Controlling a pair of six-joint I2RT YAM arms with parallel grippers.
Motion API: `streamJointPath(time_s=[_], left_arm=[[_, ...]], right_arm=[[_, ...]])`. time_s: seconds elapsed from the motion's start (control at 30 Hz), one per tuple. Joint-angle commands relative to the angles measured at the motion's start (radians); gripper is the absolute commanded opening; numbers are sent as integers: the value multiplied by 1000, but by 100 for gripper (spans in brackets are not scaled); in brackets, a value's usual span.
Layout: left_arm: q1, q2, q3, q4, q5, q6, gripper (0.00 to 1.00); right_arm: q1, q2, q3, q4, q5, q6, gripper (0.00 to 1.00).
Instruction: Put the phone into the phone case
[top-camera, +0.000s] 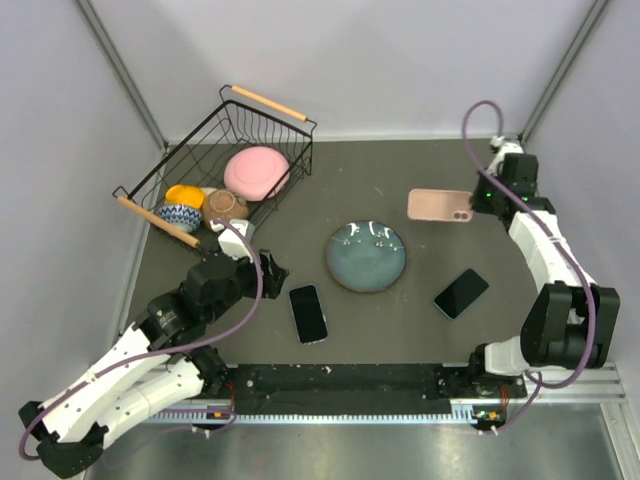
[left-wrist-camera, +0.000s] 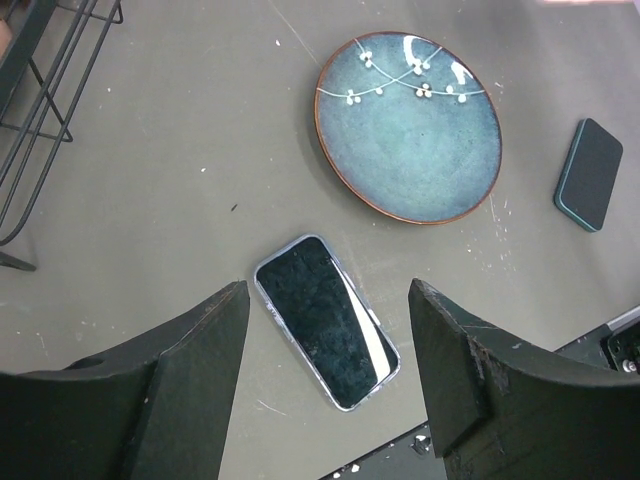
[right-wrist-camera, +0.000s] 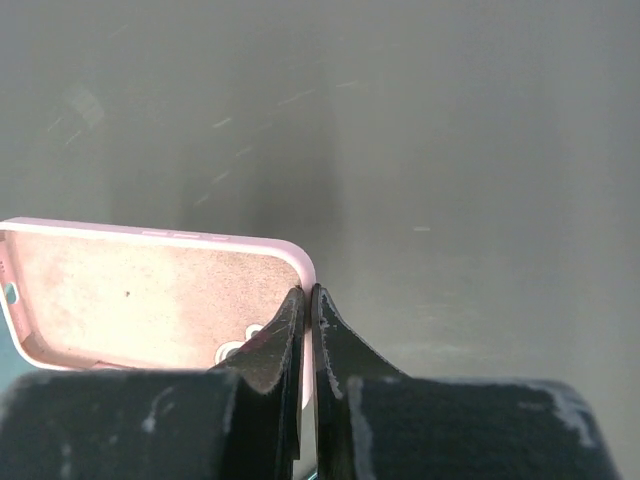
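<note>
Currently, right tool (right-wrist-camera: 308, 296): pinching phone case (top-camera: 435, 205) rim, 2 o'clock.
Left tool (left-wrist-camera: 328, 295): wide, empty, over phone (left-wrist-camera: 325, 322), 7 o'clock.
Phone case: likely light, floppy; hold sidewall.

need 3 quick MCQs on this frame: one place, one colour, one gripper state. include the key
1. Where does the phone below the left gripper lie?
A inside the case
B on the table beside the plate
C on the plate

2. What colour is the case that the right gripper pinches?
A black
B green
C pink

3. The left gripper is:
A open
B shut on the phone
C shut on the plate

Key: 1 B, it lies flat on the table, off the plate's rim. 2 C, the right wrist view shows a pink shell. 3 A, its fingers stand wide apart, holding nothing.
</note>
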Motion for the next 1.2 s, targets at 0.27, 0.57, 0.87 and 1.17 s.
streamJointPath(time_s=[0.27,0.57,0.87,1.17], left_arm=[[2,-73,-4,-33,-20,21,70],[2,-161,-9,-65,-81,7,71],[2,-192,-16,-68,-95,-4,71],[1,-199,-18,-75,-104,-10,72]], right_arm=[[443,-219,-181,-44,-492,-639,0],[743,-202,-237,-163,-516,-880,0],[874,-82,-270,-140,-405,-866,0],[888,77,-226,-72,-335,-803,0]])
